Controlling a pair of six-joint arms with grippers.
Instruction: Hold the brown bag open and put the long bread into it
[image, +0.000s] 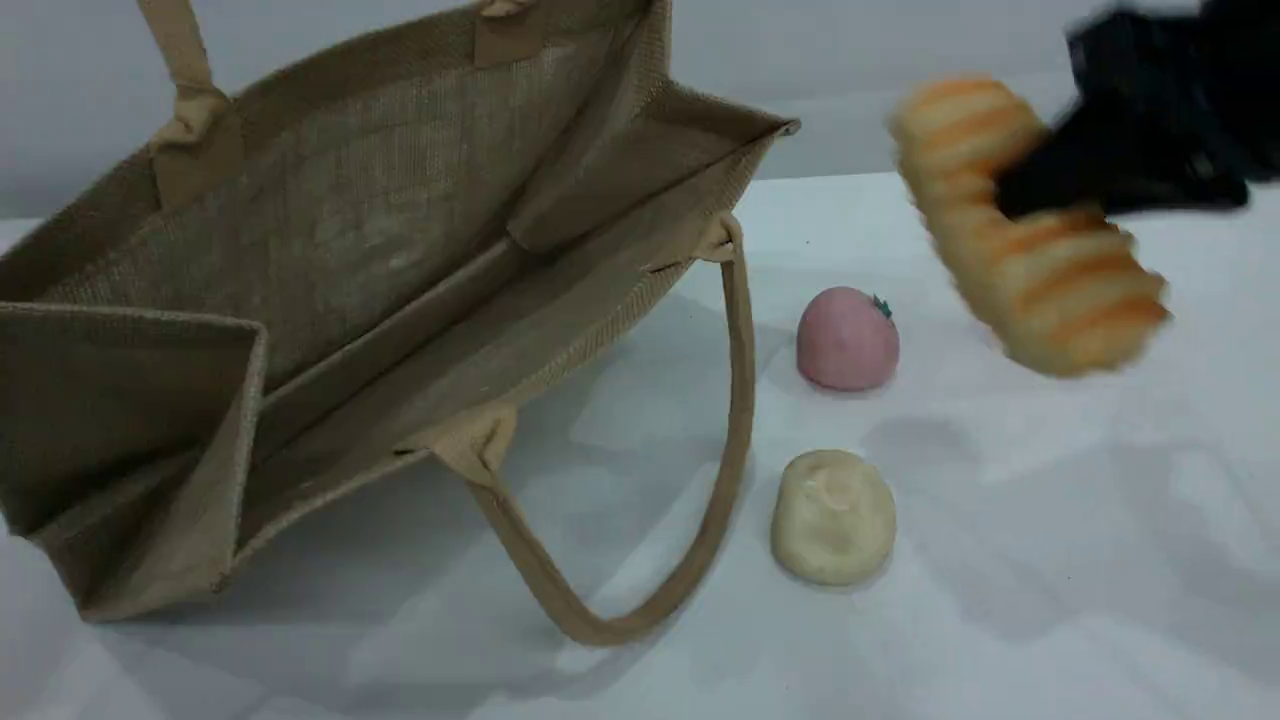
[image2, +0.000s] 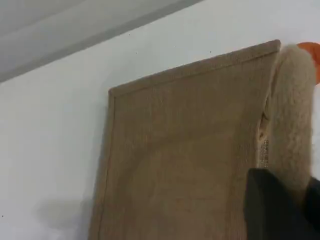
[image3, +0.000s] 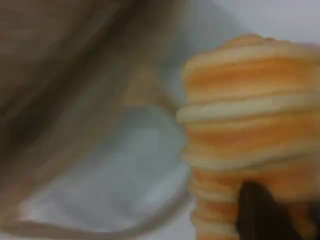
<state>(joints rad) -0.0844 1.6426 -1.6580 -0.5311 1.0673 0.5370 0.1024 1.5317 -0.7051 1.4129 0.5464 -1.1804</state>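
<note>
With the right claw (image: 1040, 195) pinching the bread (image: 1030, 225) and the left claw (image2: 280, 210) clamped on a handle (image2: 292, 120), the loaf needed carrying toward nine o'clock, end-first into the bag (image: 380, 250).

The right claw (image: 1040, 190) is matte black and blocky, blurred, with a dark tapering fingertip (image3: 260, 212).

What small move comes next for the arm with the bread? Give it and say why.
Probably carry the long bread leftward until it is over the open mouth of the brown bag. The right gripper is shut on the loaf and holds it off the table, to the right of the bag and the pink ball.
</note>
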